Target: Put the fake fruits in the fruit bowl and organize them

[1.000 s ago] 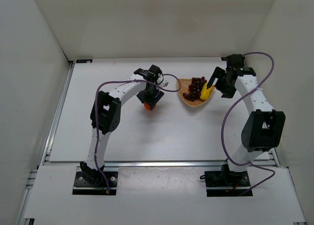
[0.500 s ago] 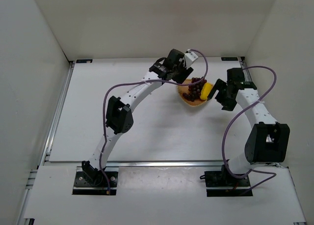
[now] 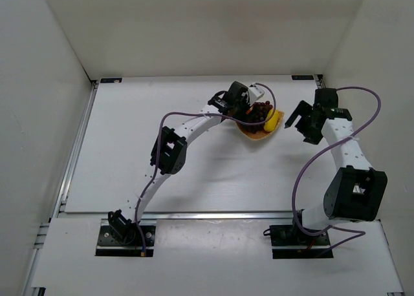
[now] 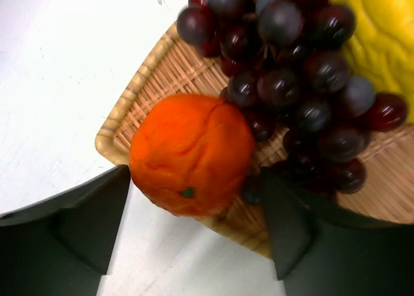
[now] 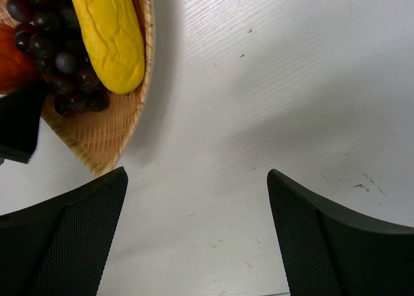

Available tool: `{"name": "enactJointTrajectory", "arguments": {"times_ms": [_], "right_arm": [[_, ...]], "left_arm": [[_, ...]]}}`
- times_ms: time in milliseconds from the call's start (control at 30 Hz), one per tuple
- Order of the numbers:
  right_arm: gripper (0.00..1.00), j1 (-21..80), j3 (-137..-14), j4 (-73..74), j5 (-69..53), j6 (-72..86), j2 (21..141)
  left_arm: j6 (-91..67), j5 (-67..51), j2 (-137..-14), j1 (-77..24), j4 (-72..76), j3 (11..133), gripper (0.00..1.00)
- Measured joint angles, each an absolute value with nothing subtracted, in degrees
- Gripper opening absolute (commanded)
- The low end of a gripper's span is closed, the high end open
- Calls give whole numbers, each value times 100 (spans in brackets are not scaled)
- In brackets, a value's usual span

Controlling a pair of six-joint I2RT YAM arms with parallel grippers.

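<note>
Left tool brackets the orange, one finger at each side; gripping or slack, cannot tell. Orange sits on the basket just inside the left rim, touching the grapes. Yellow fruit lies lengthwise along the right rim. Right tool is wide and empty over the surface, right of the basket. Left arm is nearer, so the let-go and lift-off are probably its job.

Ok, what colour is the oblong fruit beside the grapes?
Yellow; the oblong fruit shows best in the right wrist view.

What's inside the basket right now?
An orange at the rim, a grape bunch in the middle, a yellow fruit beside the grapes. The basket floor under them is covered, so anything beneath cannot be seen.
</note>
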State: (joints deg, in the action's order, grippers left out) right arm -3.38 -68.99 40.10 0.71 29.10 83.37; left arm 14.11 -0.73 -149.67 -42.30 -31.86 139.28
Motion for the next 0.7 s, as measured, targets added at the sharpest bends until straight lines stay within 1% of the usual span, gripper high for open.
{"name": "enactJointTrajectory", "arguments": {"times_ms": [33,267,367,400,533,633,700], "right_arm": [[92,-357,-6925,4007,64,2897,8333],[93,-364,-6947,4018,40,2808,8095],[100,-375,-6875,4014,67,2816,7787],[100,-377,-6836,4034,73,2821,7660],[100,-480,-6661,4069,56,2816,7216],[100,-565,-6545,4141,47,2823,6976],[100,-593,-6466,4257,95,2836,6796]], "left_arm": [[1406,-80,-14936,-4233,-3151,13909,100],[1422,78,-14376,-4362,-3135,13443,100],[1490,268,-13856,-4445,-3170,13249,100],[1507,362,-13646,-4458,-3166,13190,100],[1599,913,-12449,-4488,-3087,12619,100],[1575,1262,-11308,-4261,-2945,11695,100],[1433,1446,-10560,-3830,-2917,10897,100]]}}
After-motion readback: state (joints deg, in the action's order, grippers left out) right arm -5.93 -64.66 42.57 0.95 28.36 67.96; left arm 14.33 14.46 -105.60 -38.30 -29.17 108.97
